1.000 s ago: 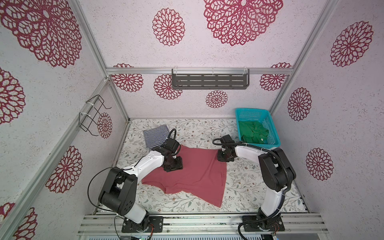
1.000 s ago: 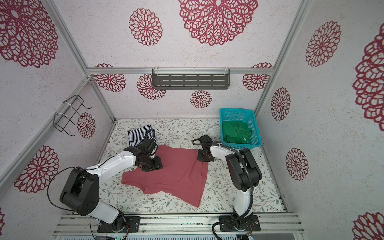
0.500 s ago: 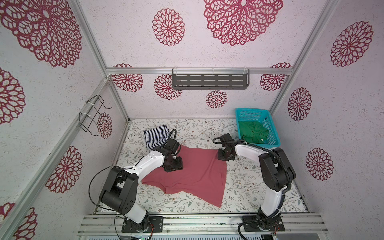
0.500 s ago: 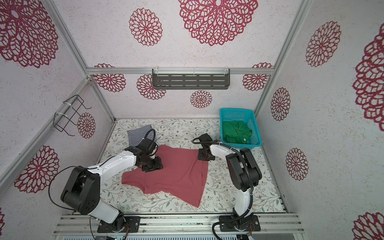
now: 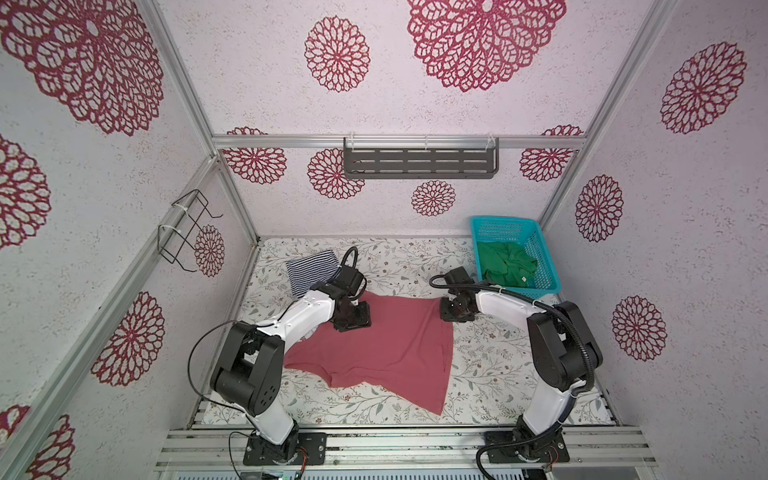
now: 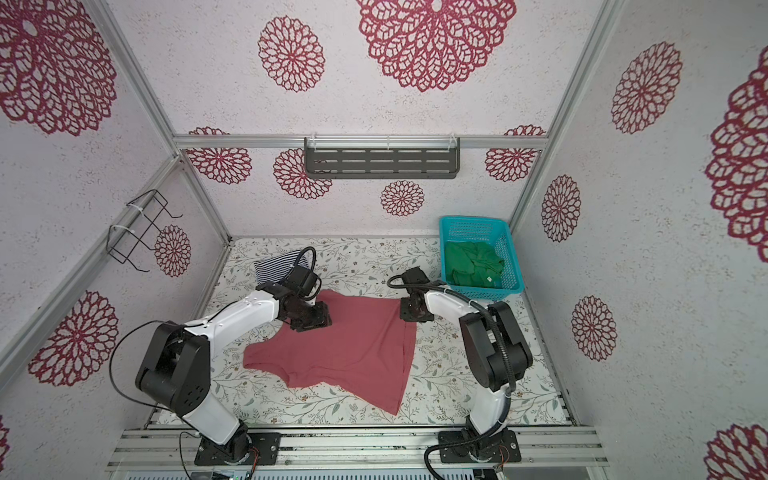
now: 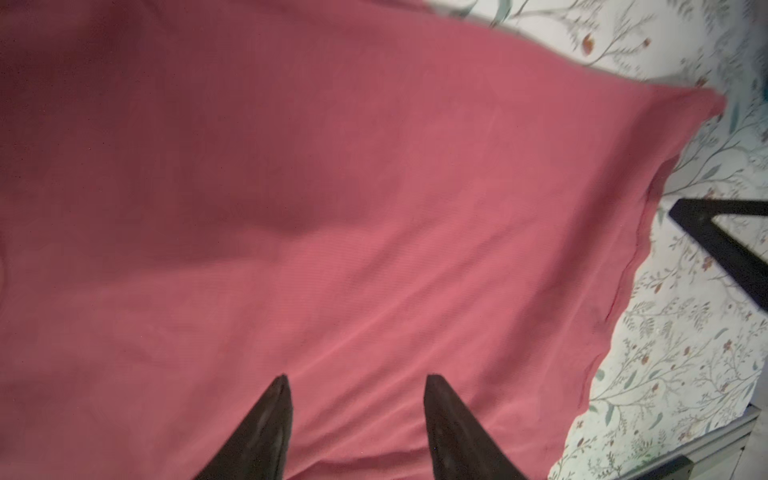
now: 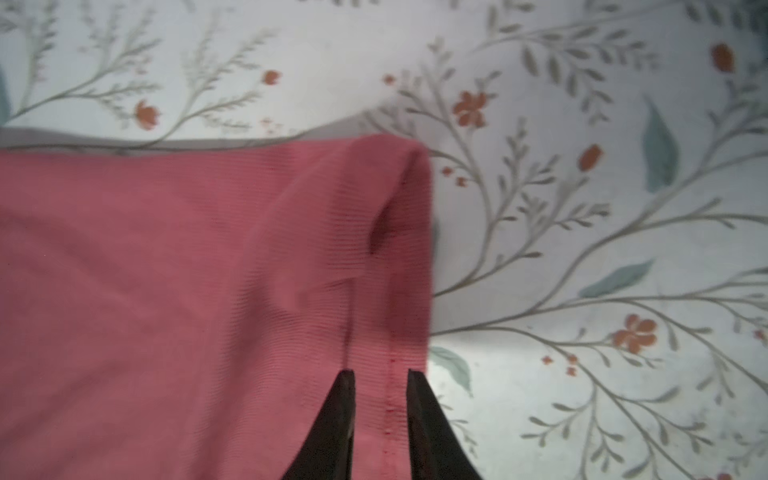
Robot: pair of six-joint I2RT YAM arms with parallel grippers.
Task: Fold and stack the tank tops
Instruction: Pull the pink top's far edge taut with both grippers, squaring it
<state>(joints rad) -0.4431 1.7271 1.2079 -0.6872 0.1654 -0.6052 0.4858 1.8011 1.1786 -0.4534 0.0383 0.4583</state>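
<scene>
Found the red top [image 5: 374,345] spread out in the middle of the bench [image 5: 498,374], likely for smoothing before folding. Saw the left tool [image 7: 357,382] low over that top near its far left corner, jaws well apart, holding nothing, only flat cloth below. Saw the right tool [image 8: 380,374] at the far right corner of the same top, jaws just a little apart on each side of the stitched hem. Looked loose there, not pinched, with a small bump in the cloth close by. Guessed the reason for 2 tools at the 2 far corners: pulling that edge straight. Found the striped top [image 5: 311,274] folded at the far left of the bench, likely the start of the stack. Found the green top [image 5: 503,266] crumpled in the blue basket [image 5: 542,253], not yet folded.

Could not see some of the red top's left side, hidden under the left arm. Could not see 1 corner of the striped top, covered by the same arm. Could not judge contact between either tool's tips and the cloth. Could not make out the straps of the red top for sure.
</scene>
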